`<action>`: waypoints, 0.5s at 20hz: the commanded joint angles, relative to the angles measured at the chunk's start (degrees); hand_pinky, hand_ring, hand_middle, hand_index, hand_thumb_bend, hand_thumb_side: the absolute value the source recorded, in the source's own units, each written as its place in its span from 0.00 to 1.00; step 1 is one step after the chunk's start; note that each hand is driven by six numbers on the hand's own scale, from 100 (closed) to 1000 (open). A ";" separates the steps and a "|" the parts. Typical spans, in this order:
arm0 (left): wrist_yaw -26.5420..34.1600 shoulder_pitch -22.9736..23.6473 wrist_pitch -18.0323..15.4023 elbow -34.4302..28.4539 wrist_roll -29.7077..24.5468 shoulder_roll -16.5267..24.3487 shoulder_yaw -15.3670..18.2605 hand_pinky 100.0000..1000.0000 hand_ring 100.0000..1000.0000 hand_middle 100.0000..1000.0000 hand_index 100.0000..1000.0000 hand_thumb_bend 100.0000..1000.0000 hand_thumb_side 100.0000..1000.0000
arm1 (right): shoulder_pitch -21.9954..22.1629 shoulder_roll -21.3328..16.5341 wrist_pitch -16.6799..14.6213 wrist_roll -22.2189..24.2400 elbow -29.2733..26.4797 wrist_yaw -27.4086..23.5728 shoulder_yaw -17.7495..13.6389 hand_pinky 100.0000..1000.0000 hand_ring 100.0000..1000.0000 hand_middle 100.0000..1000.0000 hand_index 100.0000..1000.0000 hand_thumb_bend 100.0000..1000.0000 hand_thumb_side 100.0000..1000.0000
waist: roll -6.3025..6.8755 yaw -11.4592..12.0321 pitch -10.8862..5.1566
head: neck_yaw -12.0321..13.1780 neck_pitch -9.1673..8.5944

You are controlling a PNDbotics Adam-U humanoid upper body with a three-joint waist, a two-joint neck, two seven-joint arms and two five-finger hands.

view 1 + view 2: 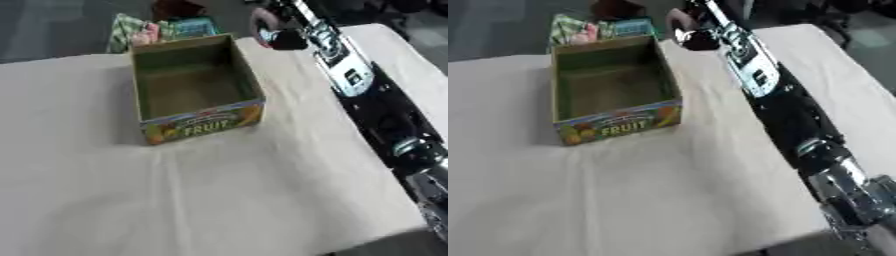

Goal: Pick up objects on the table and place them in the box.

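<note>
Box (197, 87) open-topped, upright on worktop (219, 190), long axis running left–right, "FRUIT" side facing near edge. Right hand (689, 27) just right of box's far corner; fingers' state cannot tell. Wide bare cloth toward near edge.

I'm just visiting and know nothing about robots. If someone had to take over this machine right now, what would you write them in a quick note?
Right hand: stretched out past the far right corner of the open cardboard box printed FRUIT, holding something pinkish; whether its fingers are closed cannot be made out.
Left hand: not in view.
The box stands on the beige cloth-covered table and looks empty inside.
Colourful packets lie just behind the box's far wall.
Done: nothing shows in the box yet.
Left: bring in the pinkish thing the right hand is holding, then the packets behind the box.
</note>
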 commanded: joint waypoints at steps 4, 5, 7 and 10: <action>0.31 -0.62 -0.05 -0.69 -0.57 0.56 -0.41 0.52 0.53 0.58 0.72 0.40 0.00 | -5.14 4.32 -1.82 4.22 5.47 4.01 2.58 0.63 0.64 0.27 0.41 0.00 0.00 | -0.32 1.38 -1.16 | -0.89 0.20; 0.32 -0.65 -0.05 -0.69 -0.62 0.54 -0.46 0.52 0.53 0.58 0.72 0.40 0.00 | -5.49 5.16 -2.24 4.88 6.40 4.86 2.63 0.63 0.64 0.28 0.42 0.00 0.00 | -0.31 1.56 -1.13 | -1.02 0.22; 0.36 -0.77 -0.05 -0.70 -0.75 0.44 -0.57 0.52 0.53 0.58 0.72 0.40 0.00 | -6.01 6.82 -2.95 6.02 8.21 6.50 2.76 0.63 0.65 0.29 0.43 0.00 0.00 | -0.29 1.96 -1.07 | -1.32 0.20; 0.40 -0.92 -0.06 -0.72 -0.90 0.31 -0.69 0.52 0.53 0.58 0.72 0.40 0.00 | -6.45 8.63 -3.82 7.32 10.50 9.00 3.04 0.64 0.66 0.31 0.45 0.00 0.00 | -0.26 2.52 -0.97 | -1.66 0.07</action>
